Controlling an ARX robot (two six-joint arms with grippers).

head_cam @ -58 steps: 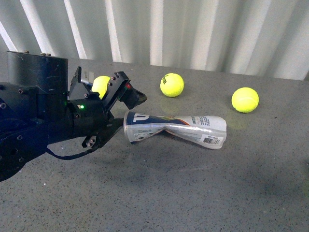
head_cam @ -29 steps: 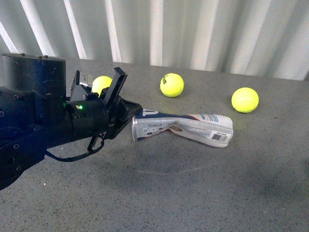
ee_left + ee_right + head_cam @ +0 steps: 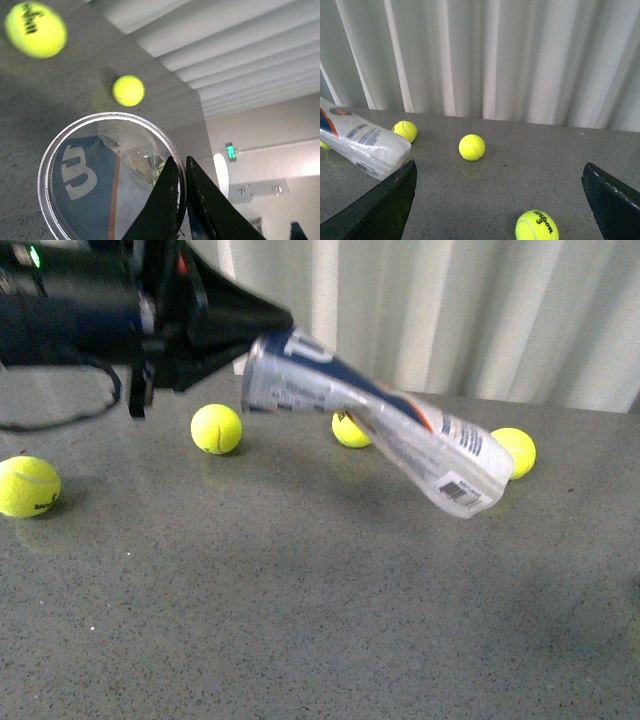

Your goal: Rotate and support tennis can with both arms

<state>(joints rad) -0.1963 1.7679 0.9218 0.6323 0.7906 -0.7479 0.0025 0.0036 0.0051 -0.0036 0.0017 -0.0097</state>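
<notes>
Tennis can (image 3: pixel 385 425), flat on the table (image 3: pixel 300 630) half a second ago, now hangs tilted above it, lifted by the left gripper (image 3: pixel 180 167), which pinches its metal rim. We judge the rotation to be under way. The right gripper (image 3: pixel 497 200) is spread wide and empty, not yet supporting. We see clear plastic, dented at the waist, a blue-and-white label and a barcode at the low end, which perhaps just clears the table.

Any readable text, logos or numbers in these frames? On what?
"Wilson" and "3": nearest ball, right wrist view.
"W" logo: can label.
Barcode on can: digits too small to read.
Can's fine print: blurred.
Black print on big ball, left wrist view: blurred.
Green sign on wall: unreadable.
</notes>
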